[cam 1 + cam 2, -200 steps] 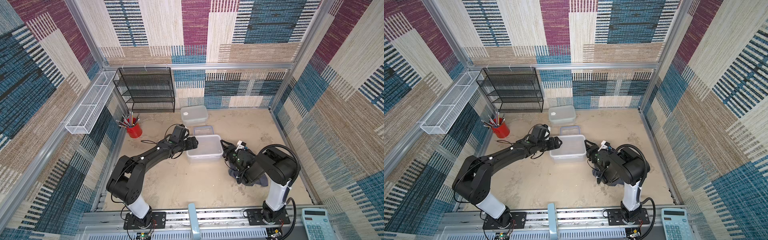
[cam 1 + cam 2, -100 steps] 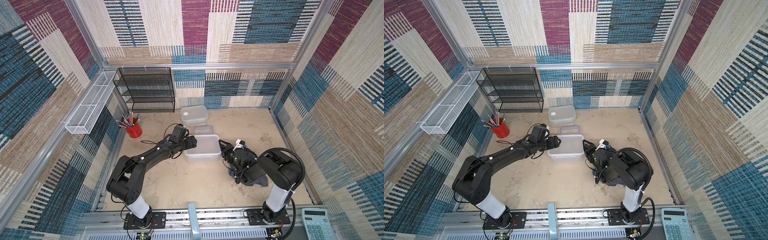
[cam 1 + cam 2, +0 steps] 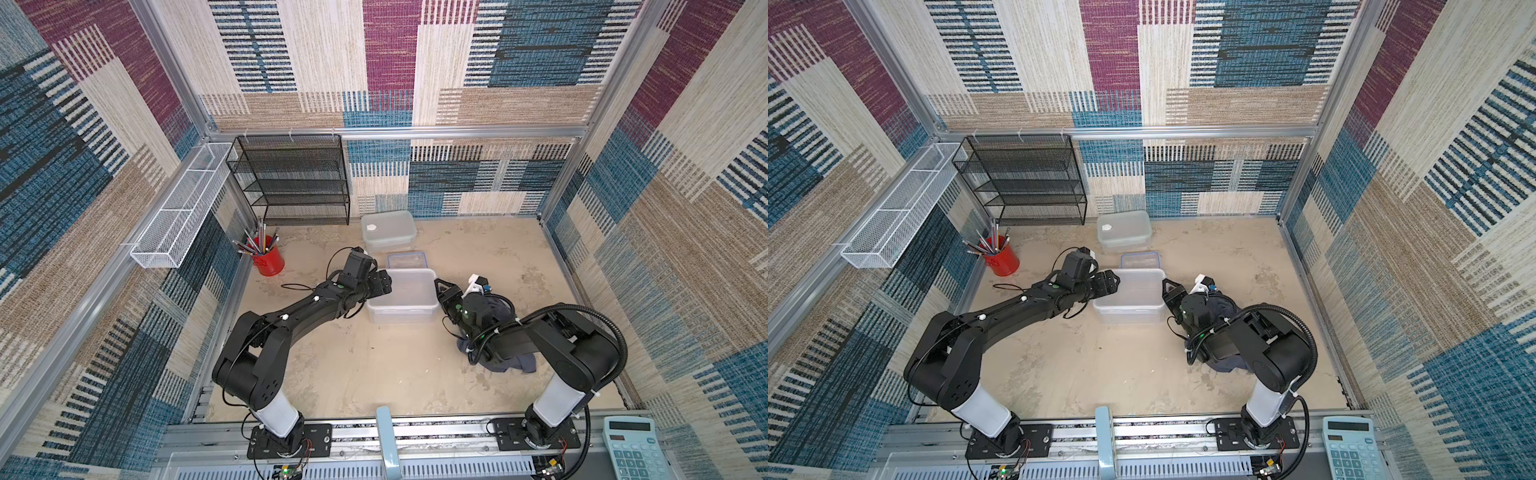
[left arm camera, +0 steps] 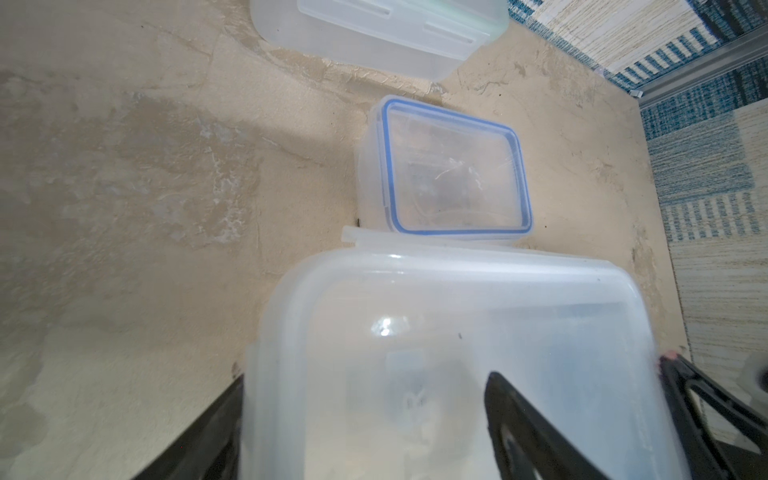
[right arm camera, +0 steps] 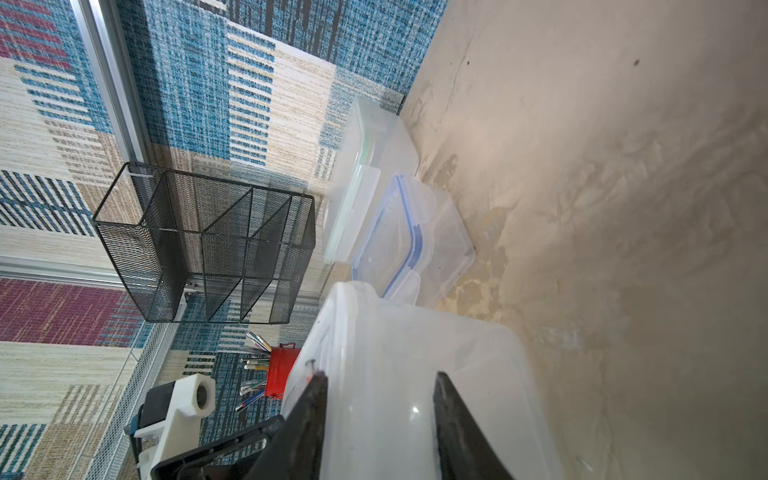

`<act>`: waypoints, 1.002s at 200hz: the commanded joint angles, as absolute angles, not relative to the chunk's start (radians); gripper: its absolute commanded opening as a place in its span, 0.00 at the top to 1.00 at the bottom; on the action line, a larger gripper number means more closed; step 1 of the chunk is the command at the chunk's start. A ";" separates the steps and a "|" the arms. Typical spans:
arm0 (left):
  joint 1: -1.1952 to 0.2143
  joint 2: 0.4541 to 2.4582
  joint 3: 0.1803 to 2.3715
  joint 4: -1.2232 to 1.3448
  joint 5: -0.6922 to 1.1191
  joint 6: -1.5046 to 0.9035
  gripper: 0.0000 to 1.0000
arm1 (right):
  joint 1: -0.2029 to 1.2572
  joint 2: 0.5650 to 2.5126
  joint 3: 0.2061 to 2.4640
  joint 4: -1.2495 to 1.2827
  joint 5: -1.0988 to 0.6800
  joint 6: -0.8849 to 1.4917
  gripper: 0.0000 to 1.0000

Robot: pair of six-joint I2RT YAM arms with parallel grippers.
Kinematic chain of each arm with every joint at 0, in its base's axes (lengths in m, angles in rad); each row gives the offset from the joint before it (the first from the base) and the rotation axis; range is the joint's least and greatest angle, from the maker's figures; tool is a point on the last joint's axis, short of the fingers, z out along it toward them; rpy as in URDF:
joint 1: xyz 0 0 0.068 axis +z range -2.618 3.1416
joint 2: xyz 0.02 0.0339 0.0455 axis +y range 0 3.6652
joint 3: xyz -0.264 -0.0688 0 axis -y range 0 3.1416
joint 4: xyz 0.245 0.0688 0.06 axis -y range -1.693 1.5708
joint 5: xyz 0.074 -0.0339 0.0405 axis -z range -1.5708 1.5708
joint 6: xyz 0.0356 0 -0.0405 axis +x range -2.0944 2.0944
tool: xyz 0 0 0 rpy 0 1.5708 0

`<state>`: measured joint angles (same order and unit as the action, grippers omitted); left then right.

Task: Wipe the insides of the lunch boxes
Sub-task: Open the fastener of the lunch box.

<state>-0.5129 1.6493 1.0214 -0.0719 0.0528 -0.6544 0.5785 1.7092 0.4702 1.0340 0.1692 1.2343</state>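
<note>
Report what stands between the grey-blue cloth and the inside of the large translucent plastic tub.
Its whitish lid is on, closing the large translucent plastic tub. The grey-blue cloth lies under the right arm.

Red cup (image 3: 270,264), blue-rimmed lid (image 3: 407,260)

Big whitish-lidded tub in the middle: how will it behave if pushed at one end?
Large lunch box: no contents show through its translucent plastic, so probably light; a push likely slides or swivels it on the table. Low and wide, so tipping seems unlikely. Plastic walls may flex if pinched.
</note>
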 commanded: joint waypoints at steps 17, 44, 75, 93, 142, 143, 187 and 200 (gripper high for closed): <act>-0.545 1.657 1.003 -0.214 0.254 -0.594 0.15 | 0.616 1.675 0.513 0.954 0.117 1.067 1.00; -0.546 1.658 0.999 -0.212 0.252 -0.595 0.15 | 0.622 1.641 0.523 0.884 0.162 1.021 1.00; -0.548 1.664 0.996 -0.212 0.252 -0.600 0.15 | 0.624 1.625 0.531 0.840 0.189 0.986 1.00; -0.547 1.664 0.995 -0.212 0.252 -0.600 0.15 | 0.625 1.621 0.545 0.812 0.197 0.963 1.00; -0.547 1.661 0.986 -0.215 0.237 -0.599 0.15 | 0.629 1.566 0.571 0.707 0.244 0.903 1.00; -0.548 1.661 0.986 -0.215 0.237 -0.599 0.15 | 0.630 1.564 0.571 0.706 0.245 0.902 1.00; -0.548 1.664 0.984 -0.219 0.222 -0.591 0.15 | 0.630 1.532 0.574 0.688 0.227 0.884 0.89; -0.547 1.663 0.986 -0.225 0.212 -0.587 0.15 | 0.630 1.519 0.575 0.684 0.220 0.880 0.78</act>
